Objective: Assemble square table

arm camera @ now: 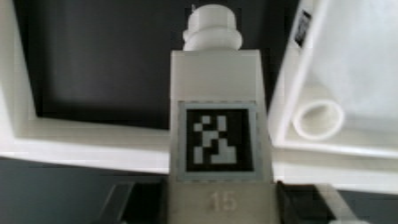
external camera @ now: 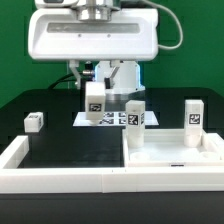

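Downward-pointing gripper (external camera: 95, 87), raised, seemingly clamped on leg (external camera: 96, 104)

Your arm's broad white housing (external camera: 95, 42) has rounded corners. Above the housing sits a grey metal flange (external camera: 95, 10); beside the housing a light grey cable (external camera: 176, 30) curves; below the housing, glossy white arm shells (external camera: 126, 75) with dark gaps.

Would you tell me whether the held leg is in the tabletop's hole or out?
Out. The gripper holds the leg, screw tip bare; the hole in the tabletop is empty.
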### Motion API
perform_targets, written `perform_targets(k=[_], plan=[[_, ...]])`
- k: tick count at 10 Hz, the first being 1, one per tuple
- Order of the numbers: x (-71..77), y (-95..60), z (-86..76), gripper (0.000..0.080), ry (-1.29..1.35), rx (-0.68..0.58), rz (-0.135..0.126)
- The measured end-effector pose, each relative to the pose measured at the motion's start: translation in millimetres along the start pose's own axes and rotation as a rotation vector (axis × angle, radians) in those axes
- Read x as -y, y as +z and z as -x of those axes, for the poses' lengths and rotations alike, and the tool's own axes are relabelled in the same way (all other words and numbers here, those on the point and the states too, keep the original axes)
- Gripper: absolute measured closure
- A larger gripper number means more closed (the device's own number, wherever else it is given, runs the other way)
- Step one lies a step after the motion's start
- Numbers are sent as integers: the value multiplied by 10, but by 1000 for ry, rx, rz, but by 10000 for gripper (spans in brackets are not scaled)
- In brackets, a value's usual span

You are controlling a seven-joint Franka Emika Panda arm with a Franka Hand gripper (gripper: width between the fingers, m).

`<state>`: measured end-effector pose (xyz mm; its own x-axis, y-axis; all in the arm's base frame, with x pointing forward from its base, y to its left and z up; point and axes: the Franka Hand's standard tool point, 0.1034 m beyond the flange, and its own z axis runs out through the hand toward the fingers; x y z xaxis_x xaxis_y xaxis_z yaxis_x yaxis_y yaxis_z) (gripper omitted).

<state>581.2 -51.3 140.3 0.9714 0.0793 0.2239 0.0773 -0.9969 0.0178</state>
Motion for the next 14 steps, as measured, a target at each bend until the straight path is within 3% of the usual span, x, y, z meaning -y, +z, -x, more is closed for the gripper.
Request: perform_targets(k=[3,9,10,14], plan=[[379,-65,-266,509,86,-37,-48],[401,-45,-256,509,96,-43,-50],[557,20,-246,509,84,-61,-52],[1203,0,-489,509,168,-79,-106]])
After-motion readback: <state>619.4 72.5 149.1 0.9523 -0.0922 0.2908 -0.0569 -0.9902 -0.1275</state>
